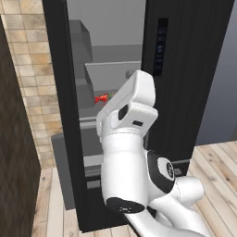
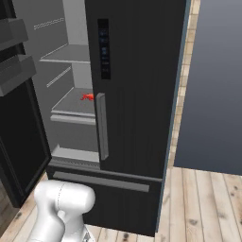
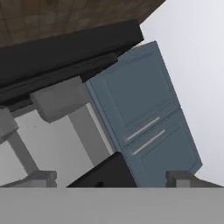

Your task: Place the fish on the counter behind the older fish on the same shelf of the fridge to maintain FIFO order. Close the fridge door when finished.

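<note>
The red-orange fish (image 1: 99, 98) (image 2: 87, 97) lies on the wide grey shelf (image 2: 68, 108) inside the open fridge (image 2: 137, 94), near the right door's edge. No gripper touches it. In the hand view my gripper (image 3: 111, 178) is open, its fingertips (image 3: 43, 177) far apart with nothing between them, and it looks upward past the fridge's top. The fridge door (image 2: 16, 118) on the left stands wide open, with grey bins on its inner side. The older fish is hidden and the counter is out of view. In the left base view my white arm (image 1: 127, 139) covers much of the shelf.
The right fridge door (image 1: 185, 69) is shut, with a long grey handle (image 2: 101, 125). A thinner shelf (image 2: 66, 54) sits higher up. A blue-grey cabinet (image 3: 144, 109) fills the hand view's middle. Tiled wall (image 1: 28, 69) stands on the left, wooden floor (image 2: 203, 203) below.
</note>
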You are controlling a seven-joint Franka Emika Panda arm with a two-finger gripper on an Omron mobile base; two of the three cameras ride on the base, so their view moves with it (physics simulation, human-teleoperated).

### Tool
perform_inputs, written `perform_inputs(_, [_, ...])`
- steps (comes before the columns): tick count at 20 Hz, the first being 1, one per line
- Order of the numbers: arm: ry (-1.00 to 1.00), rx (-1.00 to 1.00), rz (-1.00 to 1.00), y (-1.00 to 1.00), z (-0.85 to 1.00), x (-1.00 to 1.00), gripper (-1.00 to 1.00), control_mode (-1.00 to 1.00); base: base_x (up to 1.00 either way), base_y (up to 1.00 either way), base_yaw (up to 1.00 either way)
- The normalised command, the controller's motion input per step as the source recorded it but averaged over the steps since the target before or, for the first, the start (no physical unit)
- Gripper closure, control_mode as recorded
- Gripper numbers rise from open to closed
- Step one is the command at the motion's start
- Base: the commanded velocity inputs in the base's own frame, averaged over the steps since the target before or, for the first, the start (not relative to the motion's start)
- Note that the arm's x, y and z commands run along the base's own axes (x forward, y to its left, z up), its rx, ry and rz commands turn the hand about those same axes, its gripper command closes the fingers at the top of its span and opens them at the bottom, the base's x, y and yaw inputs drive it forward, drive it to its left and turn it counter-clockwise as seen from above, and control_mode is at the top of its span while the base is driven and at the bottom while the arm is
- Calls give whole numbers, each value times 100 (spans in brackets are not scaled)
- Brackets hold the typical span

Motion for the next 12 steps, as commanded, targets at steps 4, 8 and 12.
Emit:
perform_inputs(4, [0,-15,-8,100,-8,-40,-100,-100,0,0,0])
perform_inputs(8, [0,-16,-12,100,-33,1,-100,-100,0,0,0])
perform_inputs(12, [0,-8,-13,90,-35,25,-100,-100,0,0,0])
